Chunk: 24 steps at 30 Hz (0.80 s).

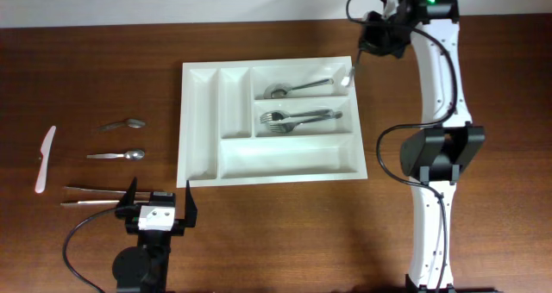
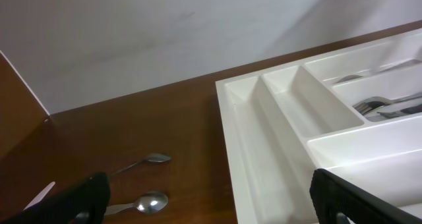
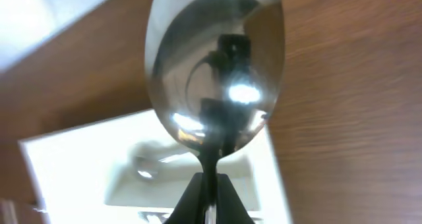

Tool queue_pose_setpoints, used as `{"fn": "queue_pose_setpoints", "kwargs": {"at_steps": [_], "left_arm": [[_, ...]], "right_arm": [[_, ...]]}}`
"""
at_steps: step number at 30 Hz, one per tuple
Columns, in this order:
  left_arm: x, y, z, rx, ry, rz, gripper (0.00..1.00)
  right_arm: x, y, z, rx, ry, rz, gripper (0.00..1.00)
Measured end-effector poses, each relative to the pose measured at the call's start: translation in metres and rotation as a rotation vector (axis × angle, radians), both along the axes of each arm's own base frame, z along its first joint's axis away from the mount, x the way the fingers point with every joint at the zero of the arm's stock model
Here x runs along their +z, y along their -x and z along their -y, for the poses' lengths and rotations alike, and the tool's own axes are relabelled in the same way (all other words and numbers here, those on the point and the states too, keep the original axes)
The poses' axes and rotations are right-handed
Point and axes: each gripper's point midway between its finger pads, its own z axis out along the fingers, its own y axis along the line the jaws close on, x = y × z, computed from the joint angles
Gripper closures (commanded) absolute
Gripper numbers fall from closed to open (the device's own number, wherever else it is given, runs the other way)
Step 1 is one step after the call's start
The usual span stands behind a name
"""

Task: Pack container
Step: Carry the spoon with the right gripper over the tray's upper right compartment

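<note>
the large white rectangular plastic cutlery tray [image 1: 285,159] lies in the middle of the brown wooden table [image 1: 103,69]. the right gripper [image 1: 354,60] pinches a shiny metal spoon [image 3: 214,72] over its far right corner; the right wrist view and the overhead view show this tight grip. the left gripper [image 1: 160,196], near left, stands wide and empty.
</note>
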Motion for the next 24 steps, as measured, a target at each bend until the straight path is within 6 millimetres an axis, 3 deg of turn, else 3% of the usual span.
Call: {"fn": "queue_pose_setpoints", "kwargs": {"at_steps": [6, 13, 24], "left_arm": [[0.0, 0.0, 0.0, 0.0, 0.0, 0.0, 0.01], [0.0, 0.0, 0.0, 0.0, 0.0, 0.0, 0.01], [0.0, 0.0, 0.0, 0.0, 0.0, 0.0, 0.01]], "right_arm": [[0.006, -0.004, -0.041, -0.214, -0.155, -0.084, 0.96], [0.007, 0.007, -0.087, -0.555, -0.333, -0.287, 0.96], [0.002, 0.018, -0.125, -0.858, -0.393, -0.403, 0.96]]}}
